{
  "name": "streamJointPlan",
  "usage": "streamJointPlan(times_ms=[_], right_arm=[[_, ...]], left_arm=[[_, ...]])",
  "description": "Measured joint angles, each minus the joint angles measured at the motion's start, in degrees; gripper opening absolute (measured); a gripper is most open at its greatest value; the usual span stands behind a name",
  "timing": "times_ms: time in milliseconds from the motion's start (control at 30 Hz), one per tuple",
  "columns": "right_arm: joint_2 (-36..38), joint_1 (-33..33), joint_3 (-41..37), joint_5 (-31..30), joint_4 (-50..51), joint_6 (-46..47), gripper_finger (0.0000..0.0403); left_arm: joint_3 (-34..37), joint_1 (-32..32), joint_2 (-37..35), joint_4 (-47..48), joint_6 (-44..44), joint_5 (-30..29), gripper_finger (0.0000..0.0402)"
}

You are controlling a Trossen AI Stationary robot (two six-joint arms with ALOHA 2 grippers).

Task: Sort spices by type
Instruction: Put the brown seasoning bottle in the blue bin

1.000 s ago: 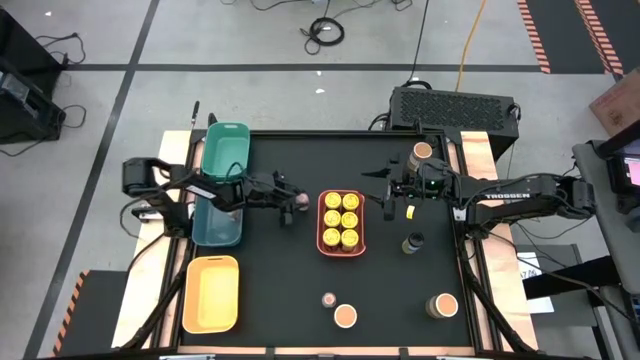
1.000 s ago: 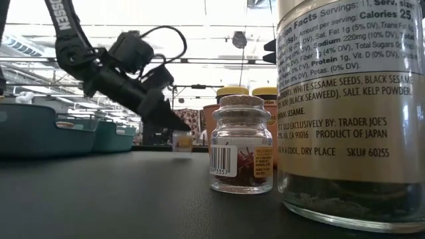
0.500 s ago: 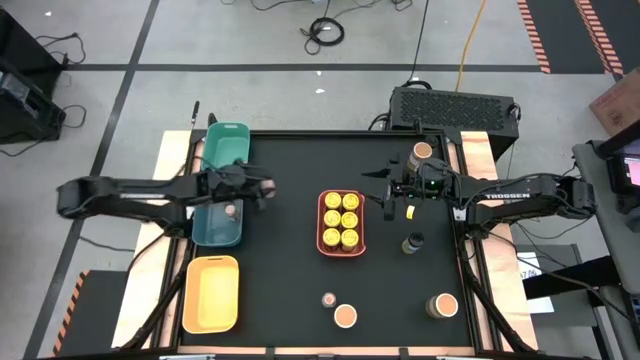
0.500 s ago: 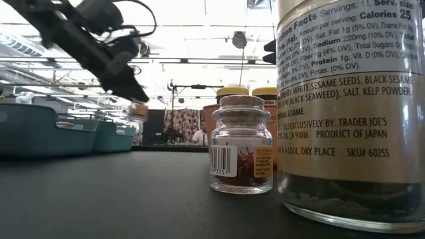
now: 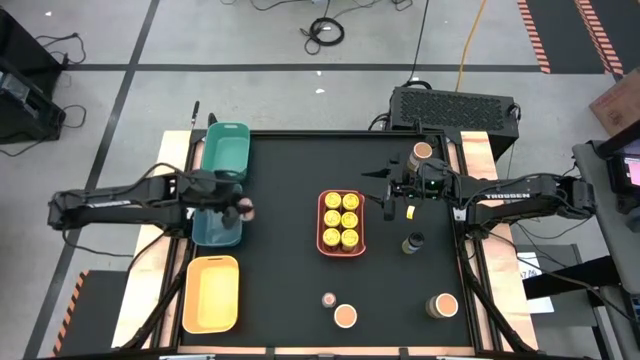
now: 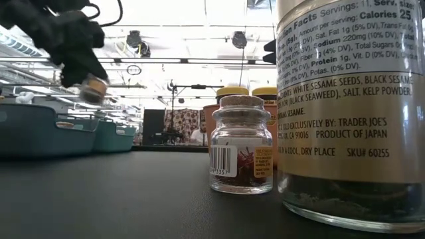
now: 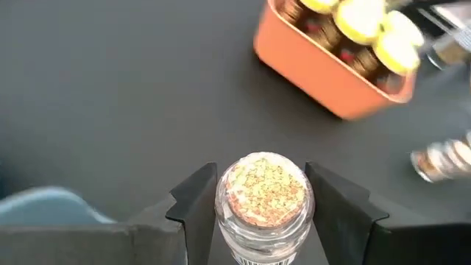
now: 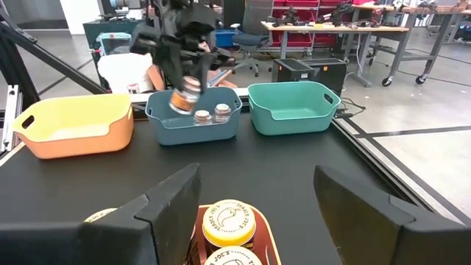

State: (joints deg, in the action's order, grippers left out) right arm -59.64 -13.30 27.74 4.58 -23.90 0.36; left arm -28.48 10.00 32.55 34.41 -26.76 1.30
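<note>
High view first, and we begin at the left side of the bench (image 5: pixel 280 290): a yellow tray (image 5: pixel 211 293) sits at the near left, with a blue tray (image 5: pixel 215 228) beyond it and a green tray (image 5: pixel 225 148) farthest back. The left pincer (image 5: pixel 240 207) hangs over the right edge of the blue tray, closed on a cork-topped jar (image 5: pixel 245 209). In the left wrist view we see that jar (image 7: pixel 263 193) clamped between both dark fingers (image 7: pixel 197 200), its speckled cork lid facing the camera. The right wrist view shows the held jar (image 8: pixel 185 94) raised above the blue tray (image 8: pixel 193 125), where two small jars (image 8: pixel 210 114) already stand inside.

Moving right to the middle of the bench, we find the coral tray (image 5: pixel 341 244) packed with six yellow-lidded jars (image 5: pixel 341 220) in two rows. Near the front edge stand a tiny pinkish-lidded jar (image 5: pixel 328 299) and, just right of it, a wider tan-lidded jar (image 5: pixel 346 316).

Farther right, the right pincer (image 5: pixel 388 199) hovers just right of the coral tray, its fingers spread wide and holding nothing. A dark-lidded jar (image 5: pixel 412 242) stands nearer than that arm, another tan-lidded jar (image 5: pixel 442 305) sits at the near right, and a third tan-lidded jar (image 5: pixel 422 152) waits at the far right corner.
</note>
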Motion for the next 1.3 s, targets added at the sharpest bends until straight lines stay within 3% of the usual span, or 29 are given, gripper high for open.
streamJointPlan(times_ms=[333,567,800,1033,1300], right_arm=[[0.0,0.0,0.0,0.0,-0.02,-0.15,0.0258],[0.0,0.0,0.0,0.0,-0.02,-0.15,0.0258],[0.0,0.0,0.0,0.0,-0.02,-0.15,0.0258],[0.0,0.0,-0.02,0.0,-0.02,-0.15,0.0258],[0.0,0.0,0.0,0.0,-0.02,0.0,0.0258]], left_arm=[[-3.13,-1.9,-1.24,24.47,-11.58,-10.9,0.0187],[-3.2,-1.9,-1.24,25.12,-13.51,-13.62,0.0187],[-3.2,-1.9,-1.18,25.12,-12.63,-13.75,0.0187],[-3.2,-1.9,-0.27,25.24,-6.23,-4.86,0.0187],[-3.2,-1.96,3.31,25.32,-4.33,-3.63,0.0187]])
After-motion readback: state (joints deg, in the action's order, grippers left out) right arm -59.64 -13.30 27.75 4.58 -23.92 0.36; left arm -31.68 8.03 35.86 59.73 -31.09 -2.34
